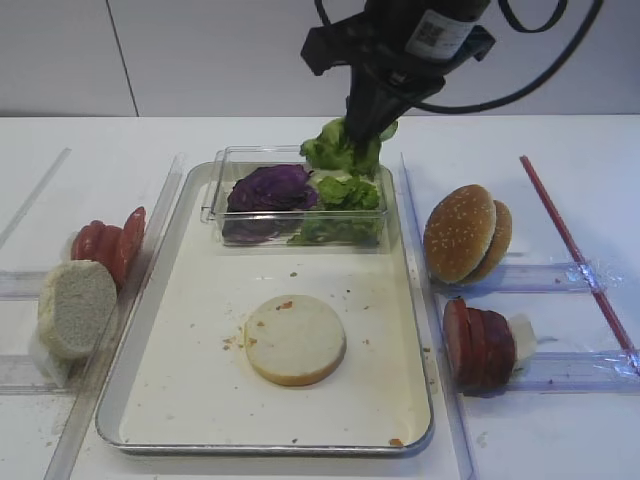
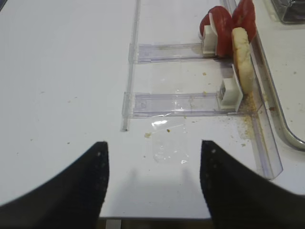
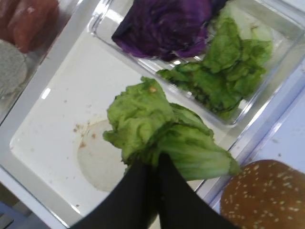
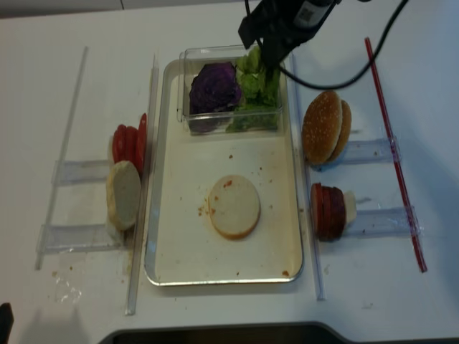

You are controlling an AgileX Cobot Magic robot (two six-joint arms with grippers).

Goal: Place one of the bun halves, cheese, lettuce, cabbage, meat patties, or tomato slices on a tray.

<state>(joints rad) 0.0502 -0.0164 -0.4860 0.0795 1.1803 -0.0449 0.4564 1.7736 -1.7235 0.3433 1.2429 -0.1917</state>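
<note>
Right pincer holding lettuce above the clear box, far end of tray.

Right pincer [image 1: 365, 135] closed on a lettuce leaf [image 1: 340, 150], lifted over the clear plastic box [image 1: 225, 215]; purple cabbage [image 1: 272, 187] left in box, more green leaves right. Tray [image 1: 180, 350] centre of table [image 1: 560, 430]; pale bun half [image 1: 295, 339] flat on its floor. Left: tomato slices [image 1: 108, 243], pale bun [image 1: 76, 308]. Right: sesame buns [image 1: 462, 233], meat patties [image 1: 478, 343] nearer.
</note>
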